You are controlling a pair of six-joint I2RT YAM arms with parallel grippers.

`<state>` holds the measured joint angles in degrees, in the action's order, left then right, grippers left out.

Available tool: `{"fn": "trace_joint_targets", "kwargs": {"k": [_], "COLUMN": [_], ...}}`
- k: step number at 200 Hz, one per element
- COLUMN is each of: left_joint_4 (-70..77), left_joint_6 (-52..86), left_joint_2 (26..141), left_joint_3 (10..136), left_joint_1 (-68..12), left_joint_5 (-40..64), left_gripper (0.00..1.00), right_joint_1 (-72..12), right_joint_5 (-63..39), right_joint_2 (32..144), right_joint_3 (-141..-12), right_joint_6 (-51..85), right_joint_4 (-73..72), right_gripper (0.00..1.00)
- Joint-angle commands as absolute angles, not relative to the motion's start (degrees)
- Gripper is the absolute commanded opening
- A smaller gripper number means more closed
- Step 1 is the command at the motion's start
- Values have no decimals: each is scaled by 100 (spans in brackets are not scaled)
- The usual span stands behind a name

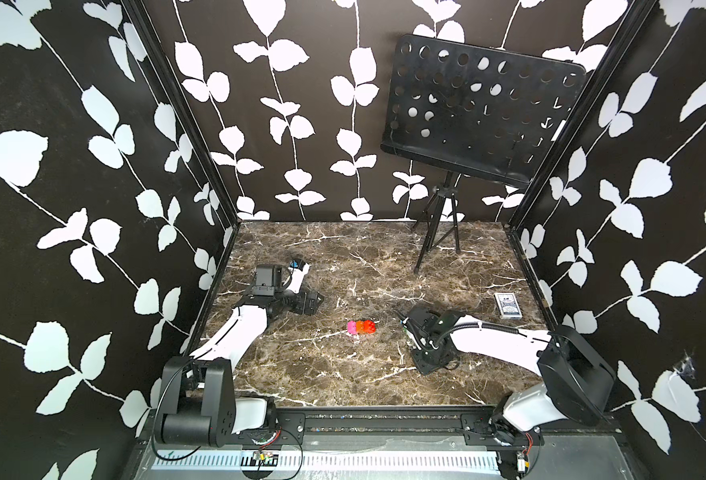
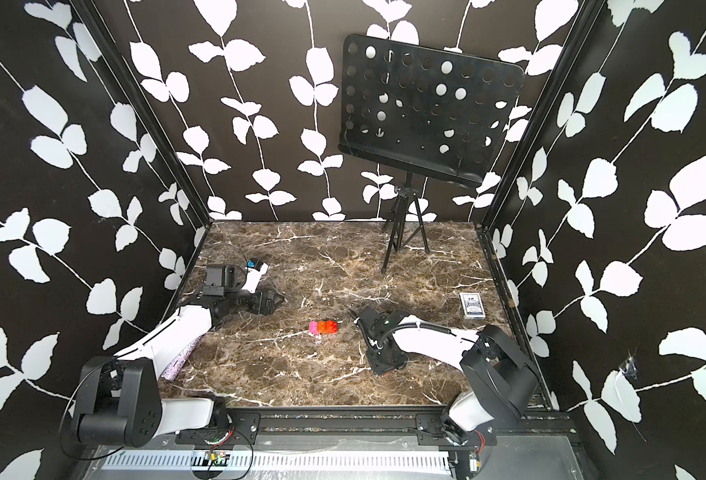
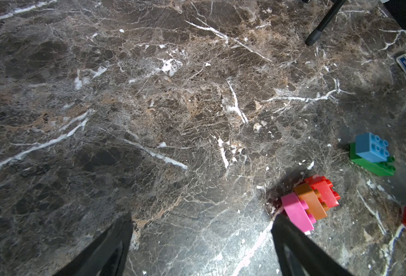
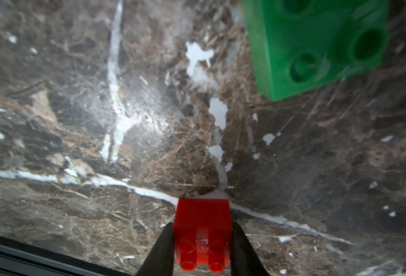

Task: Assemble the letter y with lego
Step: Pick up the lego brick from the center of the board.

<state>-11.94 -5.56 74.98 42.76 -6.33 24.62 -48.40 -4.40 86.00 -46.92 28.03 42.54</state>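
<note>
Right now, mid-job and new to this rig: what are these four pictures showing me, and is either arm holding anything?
Two robot arms with two-finger grippers work over a marble table. Both top views look down on the whole scene. The other two pictures come from a camera on each arm's wrist, looking past its fingers. On the table are a pink-orange-red stack standing upright in steps, a blue brick pressed onto a green brick, and a card box. A music stand stands at the back. The right gripper is closing on a single red brick. The left gripper is open and holds nothing.
</note>
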Motion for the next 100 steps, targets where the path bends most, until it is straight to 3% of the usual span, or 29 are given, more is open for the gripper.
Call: {"fn": "trace_joint_targets", "kwargs": {"k": [1,48,100], "left_joint_4": [-1126,-1056,-1027], "left_joint_6": [-527,-393,-389], "left_joint_2": [7445,7512,7534], "left_joint_3": [4190,4178,4143], "left_joint_1": [-614,-746,-817], "left_joint_5": [2577,2907,2900], "left_gripper": [93,92,92], "right_joint_1": [-4878,-4807,-4080], "right_joint_5": [-212,111,28], "right_joint_2": [8661,8452,8512], "right_joint_3": [-4677,-5164,-5942], "right_joint_6": [2823,2407,1268], "right_joint_4": [4480,4808,5202], "right_gripper": [31,27,25]}}
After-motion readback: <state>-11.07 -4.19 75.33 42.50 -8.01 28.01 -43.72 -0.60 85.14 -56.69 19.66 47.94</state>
